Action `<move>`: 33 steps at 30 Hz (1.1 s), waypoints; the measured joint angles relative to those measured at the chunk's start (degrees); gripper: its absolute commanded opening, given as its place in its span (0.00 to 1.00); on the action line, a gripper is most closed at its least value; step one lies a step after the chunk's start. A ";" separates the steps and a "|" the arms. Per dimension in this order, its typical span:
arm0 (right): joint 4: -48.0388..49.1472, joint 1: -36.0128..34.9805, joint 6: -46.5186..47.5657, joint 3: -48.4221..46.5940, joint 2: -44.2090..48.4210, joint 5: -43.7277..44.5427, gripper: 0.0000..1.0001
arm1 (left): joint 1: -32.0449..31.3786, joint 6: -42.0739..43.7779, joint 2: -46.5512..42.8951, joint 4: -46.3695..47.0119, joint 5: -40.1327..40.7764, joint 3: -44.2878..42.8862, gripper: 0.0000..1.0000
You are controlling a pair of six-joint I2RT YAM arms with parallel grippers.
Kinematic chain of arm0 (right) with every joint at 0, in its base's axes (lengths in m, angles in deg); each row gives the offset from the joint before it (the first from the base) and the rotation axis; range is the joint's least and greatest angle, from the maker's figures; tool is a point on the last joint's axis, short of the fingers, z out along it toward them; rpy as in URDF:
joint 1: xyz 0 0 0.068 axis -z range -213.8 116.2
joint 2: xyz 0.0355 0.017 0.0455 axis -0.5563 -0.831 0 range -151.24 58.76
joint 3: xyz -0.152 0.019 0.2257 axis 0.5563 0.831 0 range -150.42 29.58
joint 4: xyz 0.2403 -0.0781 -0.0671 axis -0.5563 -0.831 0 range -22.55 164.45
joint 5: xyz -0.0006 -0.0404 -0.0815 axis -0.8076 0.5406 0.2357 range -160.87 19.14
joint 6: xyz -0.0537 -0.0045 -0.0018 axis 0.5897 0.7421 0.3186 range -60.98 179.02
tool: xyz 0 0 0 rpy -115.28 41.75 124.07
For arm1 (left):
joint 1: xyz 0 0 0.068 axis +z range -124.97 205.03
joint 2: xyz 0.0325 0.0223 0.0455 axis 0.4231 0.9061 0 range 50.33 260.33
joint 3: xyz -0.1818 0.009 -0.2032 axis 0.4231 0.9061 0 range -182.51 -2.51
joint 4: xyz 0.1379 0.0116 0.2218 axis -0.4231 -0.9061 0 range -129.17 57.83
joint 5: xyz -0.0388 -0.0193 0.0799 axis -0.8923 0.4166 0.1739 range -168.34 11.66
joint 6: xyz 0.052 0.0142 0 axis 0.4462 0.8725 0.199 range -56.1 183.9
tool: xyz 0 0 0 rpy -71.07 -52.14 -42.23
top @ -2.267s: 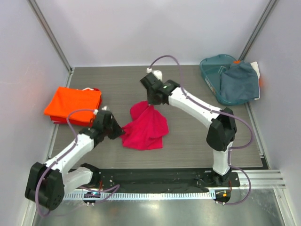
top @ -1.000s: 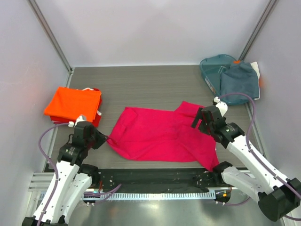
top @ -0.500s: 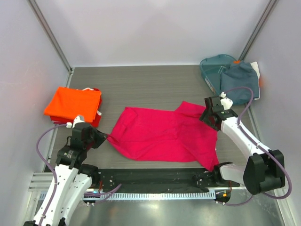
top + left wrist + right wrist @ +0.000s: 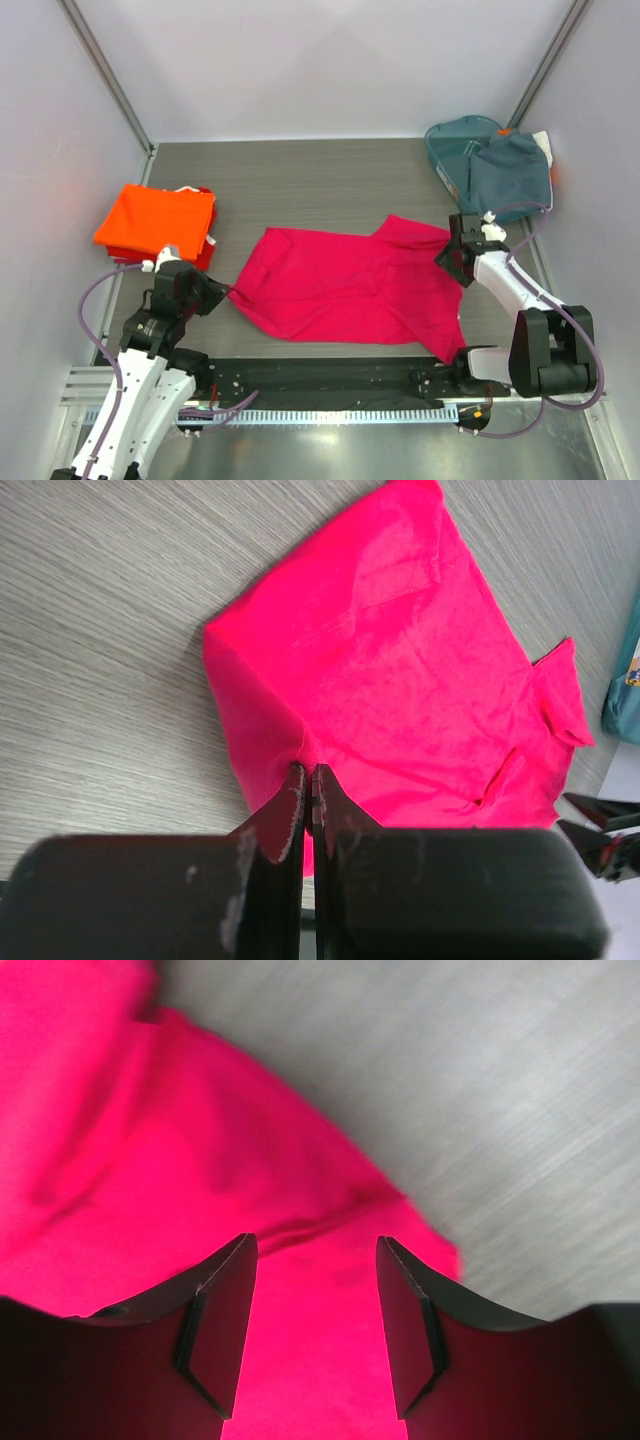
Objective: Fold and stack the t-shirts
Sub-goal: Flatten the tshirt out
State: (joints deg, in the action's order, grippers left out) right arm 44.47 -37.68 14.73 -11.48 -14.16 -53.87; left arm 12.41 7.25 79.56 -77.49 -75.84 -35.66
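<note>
- From the top, the pink t-shirt (image 4: 345, 290) lies spread out flat on the table (image 4: 300, 180), between the two arms
- The left gripper (image 4: 228, 292) is at the shirt's left corner, and the cloth pulls to a little point right at its tips
- The right gripper (image 4: 453, 262) is over the shirt's right edge, close to the sleeve; from up here I cannot tell how wide it is
- The orange t-shirt (image 4: 155, 218) lies folded off to the left side of the left gripper, near its wrist and apart from the pink one
- A grey-blue t-shirt (image 4: 512, 172) hangs over the teal basket (image 4: 447, 150), well past the right gripper
- From the left wrist, the two fingers (image 4: 285, 815) are squeezed almost together and pinch the near edge of the pink t-shirt; the rest of it spreads out ahead of the tips and to their right, with bare table on their left
- From the right wrist, the two fingers (image 4: 215, 1325) stand wide apart and hold nothing; pink cloth lies under them and fills the gap, and its edge ends just ahead of the tips, with grey table past it
</note>
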 measured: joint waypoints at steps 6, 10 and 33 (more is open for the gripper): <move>-0.70 2.51 -2.05 6.88 4.87 2.80 0.51 | 0.00 0.02 0.02 0.76 -0.07 0.00 0.00; 0.04 3.56 -2.10 7.65 7.76 4.61 0.50 | 0.00 0.04 0.02 0.94 -0.02 0.00 0.00; 9.75 5.14 4.04 9.07 4.68 1.38 0.50 | 0.00 -0.04 -0.55 1.95 -0.61 0.57 0.00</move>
State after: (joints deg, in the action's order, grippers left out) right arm 54.22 -32.54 18.77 -2.41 -9.49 -52.49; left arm 12.41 7.21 79.02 -75.54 -76.45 -35.09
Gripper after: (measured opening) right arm 0.494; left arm 0.008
